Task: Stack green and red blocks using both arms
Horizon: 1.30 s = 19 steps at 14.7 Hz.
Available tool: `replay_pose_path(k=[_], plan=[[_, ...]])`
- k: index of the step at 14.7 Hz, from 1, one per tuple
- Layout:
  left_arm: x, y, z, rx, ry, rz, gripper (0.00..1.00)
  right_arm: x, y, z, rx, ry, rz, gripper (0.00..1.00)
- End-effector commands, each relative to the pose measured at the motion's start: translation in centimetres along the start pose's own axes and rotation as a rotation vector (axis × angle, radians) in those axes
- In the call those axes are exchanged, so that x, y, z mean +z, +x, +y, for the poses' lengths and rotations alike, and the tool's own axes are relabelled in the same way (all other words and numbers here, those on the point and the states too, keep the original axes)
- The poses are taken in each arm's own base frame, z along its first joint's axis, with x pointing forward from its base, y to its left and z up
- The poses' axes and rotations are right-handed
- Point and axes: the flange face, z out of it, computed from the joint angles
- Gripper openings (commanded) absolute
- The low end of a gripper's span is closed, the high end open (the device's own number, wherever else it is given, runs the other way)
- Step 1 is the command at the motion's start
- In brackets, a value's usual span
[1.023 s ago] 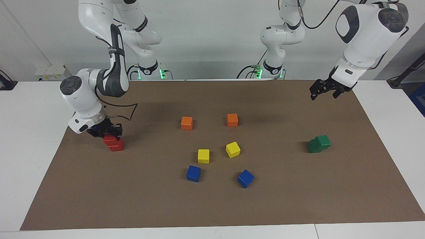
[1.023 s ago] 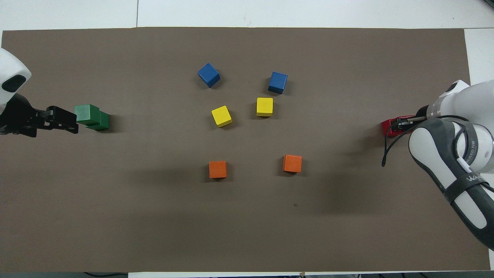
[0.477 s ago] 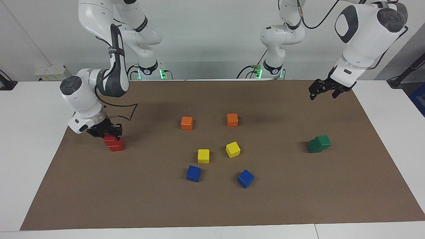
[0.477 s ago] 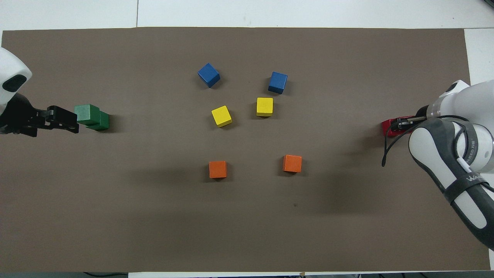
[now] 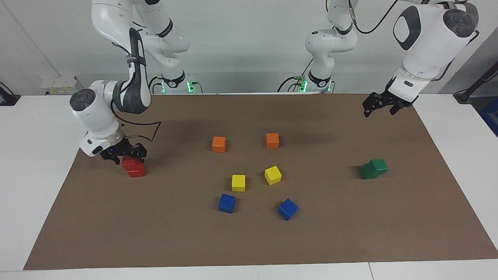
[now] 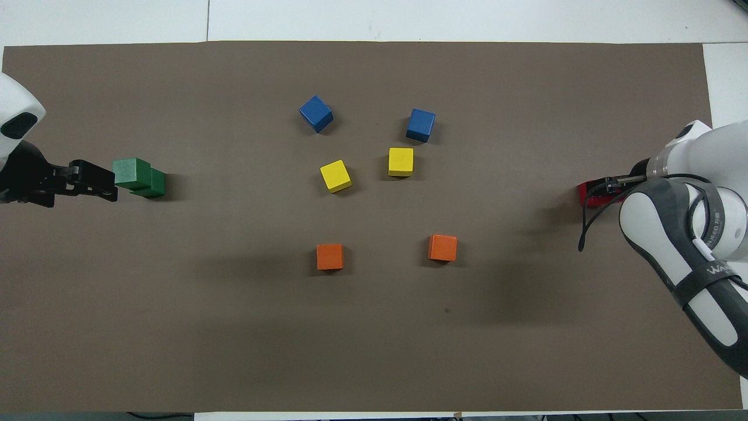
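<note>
Since a second ago, right gripper (image 5: 123, 154) spread apart, fingers now either side of the upper cube of the red blocks (image 5: 132, 167), apparently let go. Stacked at the right arm's end of the brown mat (image 5: 249, 241). Green blocks (image 5: 374, 168) stacked askew at the mat's other end; left gripper (image 5: 379, 106) raised over the mat, spread, empty.

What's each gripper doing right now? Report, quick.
Left gripper: open, holding nothing, raised above the mat.
Right gripper: open, just above the red blocks, holding nothing.
</note>
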Motion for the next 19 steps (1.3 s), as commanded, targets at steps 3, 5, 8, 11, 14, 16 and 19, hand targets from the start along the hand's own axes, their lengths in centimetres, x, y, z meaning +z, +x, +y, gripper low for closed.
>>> replay_pose_path(k=[3, 5, 8, 11, 14, 16, 19], plan=[[-0.3, -0.3, -0.2, -0.012, -0.014, 0.000, 1.00, -6.7, 1.1, -1.6, 0.039, -0.001, 0.039, 1.00], [-0.4, -0.4, -0.2, -0.012, -0.014, 0.002, 1.00, -11.2, 1.1, -2.7, 0.020, -0.001, 0.065, 1.00], [-0.4, -0.4, -0.2, -0.012, -0.014, 0.000, 1.00, -18.7, 1.3, -2.9, 0.019, 0.008, 0.005, 1.00], [-0.4, -0.4, -0.2, -0.012, -0.014, 0.000, 1.00, -24.3, -0.6, -3.1, 0.024, 0.012, -0.022, 1.00], [-0.4, -0.4, -0.2, -0.012, -0.014, 0.000, 1.00, -26.4, -2.8, -3.3, 0.028, 0.014, -0.028, 1.00], [-0.4, -0.4, -0.2, -0.012, -0.014, 0.000, 1.00, -26.6, -2.9, -3.4, 0.026, 0.014, -0.024, 1.00], [-0.4, -0.4, -0.2, -0.012, -0.014, 0.000, 1.00, -27.0, -3.4, -3.7, 0.020, 0.015, -0.037, 1.00]])
